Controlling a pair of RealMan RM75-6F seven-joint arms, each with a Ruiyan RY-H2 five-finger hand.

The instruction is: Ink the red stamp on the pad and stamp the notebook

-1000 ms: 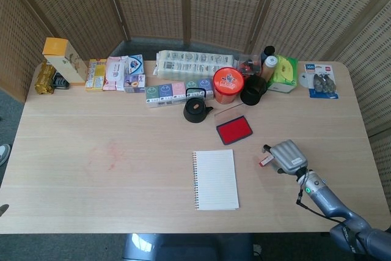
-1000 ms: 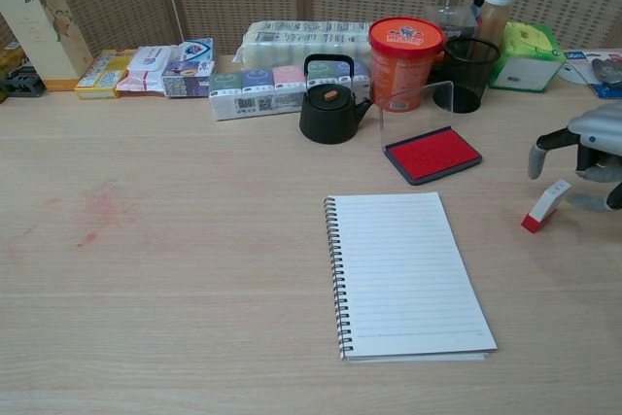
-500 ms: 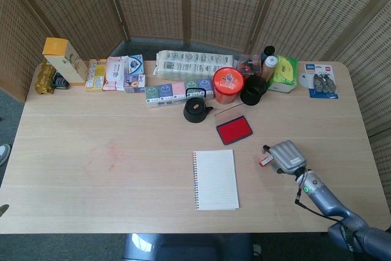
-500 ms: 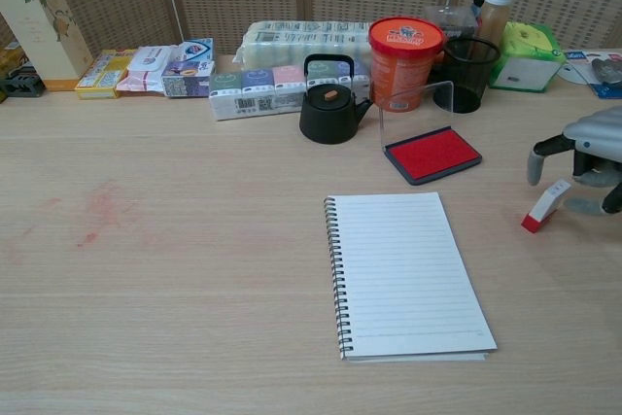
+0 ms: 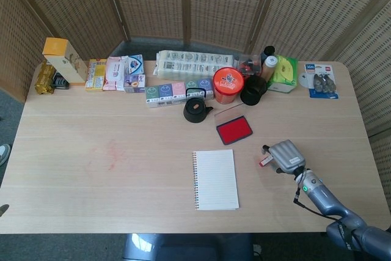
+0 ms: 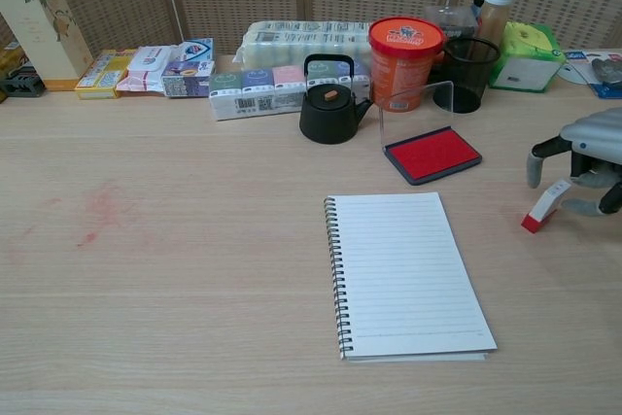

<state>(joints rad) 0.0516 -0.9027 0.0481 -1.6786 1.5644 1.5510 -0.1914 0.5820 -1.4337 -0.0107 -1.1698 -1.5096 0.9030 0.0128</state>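
Wicker screen panels behind a light wood table (image 5: pixel 91 181). Back row holds cartons, tissue packs, a black teapot (image 6: pixel 328 104), an orange tub (image 6: pixel 404 51), a black mesh cup (image 6: pixel 468 72).

Ink pad (image 6: pixel 432 155) lies open, red face up, clear lid standing at its far edge, just in front of the tub. Notebook (image 6: pixel 406 271) lies flat, blank lined page up, spiral on the left, near side of the pad and apart from it.

Red stamp (image 6: pixel 544 206) sits tilted on the table, right of the notebook, red end down and white end up. Right hand (image 6: pixel 588 160) is over the right part of the table, fingers curved down around the stamp's white end; whether they actually touch or grip it cannot be told from either view. In the head view the right hand (image 5: pixel 286 157) leaves most of the stamp (image 5: pixel 264 161) in view.

Left hand not visible in either camera.
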